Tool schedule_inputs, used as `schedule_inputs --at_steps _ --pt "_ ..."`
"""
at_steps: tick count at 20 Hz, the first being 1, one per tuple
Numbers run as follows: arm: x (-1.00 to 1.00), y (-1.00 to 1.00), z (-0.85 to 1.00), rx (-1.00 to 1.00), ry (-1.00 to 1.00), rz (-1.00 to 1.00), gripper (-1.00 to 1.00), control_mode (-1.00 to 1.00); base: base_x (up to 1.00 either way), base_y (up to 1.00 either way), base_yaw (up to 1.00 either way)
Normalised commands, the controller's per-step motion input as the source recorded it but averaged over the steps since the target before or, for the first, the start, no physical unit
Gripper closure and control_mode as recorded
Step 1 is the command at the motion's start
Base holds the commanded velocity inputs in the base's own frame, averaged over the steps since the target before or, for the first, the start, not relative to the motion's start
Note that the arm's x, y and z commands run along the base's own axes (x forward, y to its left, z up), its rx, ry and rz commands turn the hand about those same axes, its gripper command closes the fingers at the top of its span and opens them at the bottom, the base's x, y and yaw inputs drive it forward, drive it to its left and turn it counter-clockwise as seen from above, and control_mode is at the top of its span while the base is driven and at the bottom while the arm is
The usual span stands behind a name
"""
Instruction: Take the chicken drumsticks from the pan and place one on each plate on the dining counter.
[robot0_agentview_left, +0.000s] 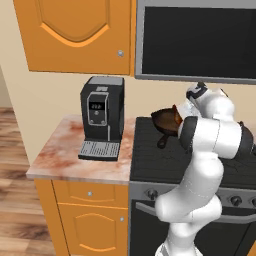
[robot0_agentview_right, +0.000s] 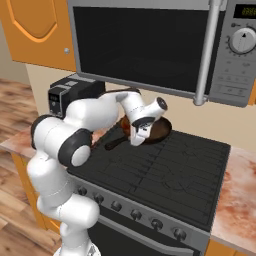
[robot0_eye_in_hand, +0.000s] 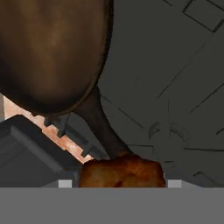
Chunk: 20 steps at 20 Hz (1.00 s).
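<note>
Stove: black cooktop (robot0_agentview_right: 165, 170) with grates, directly beneath the gripper; knobs along its front edge.
Microwave: dark-doored unit (robot0_agentview_right: 150, 45) mounted above the cooktop, over the gripper.
Worktop: marbled surface (robot0_agentview_left: 75, 155) on orange cabinets, off to the gripper's left side in the left base view.
Coffee machine: black unit (robot0_agentview_left: 102, 117) standing on the worktop, well apart from the gripper.
Pan: dark brown-black round pan (robot0_eye_in_hand: 52, 52) on the rear of the cooktop, below and just ahead of the gripper; its black handle (robot0_eye_in_hand: 98, 122) runs toward the fingers in the hand view. The visible pan floor is bare.
Gripper: white hand (robot0_agentview_right: 141, 131) held above the pan's near edge, pointing down; jaws pinching a drumstick.
Drumstick: orange-brown roasted lump (robot0_eye_in_hand: 122, 173) seated between the finger tips, lifted clear of the pan, above the handle and grate.
Second drumstick: location cannot be told.
</note>
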Motion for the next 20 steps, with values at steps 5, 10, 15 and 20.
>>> schedule_inputs --at_steps 5,10,15,20 --pt "-0.92 0.00 0.51 0.32 0.04 0.03 1.00 -1.00 0.00 0.00 0.00" --pt "-0.98 0.39 0.08 0.20 0.02 0.00 1.00 -1.00 0.00 0.00 0.00" --pt "-1.00 0.66 0.21 0.11 0.01 0.00 1.00 -1.00 0.00 0.00 0.00" --pt "-0.95 0.80 0.28 0.08 0.00 -0.04 1.00 -1.00 0.00 0.00 0.00"
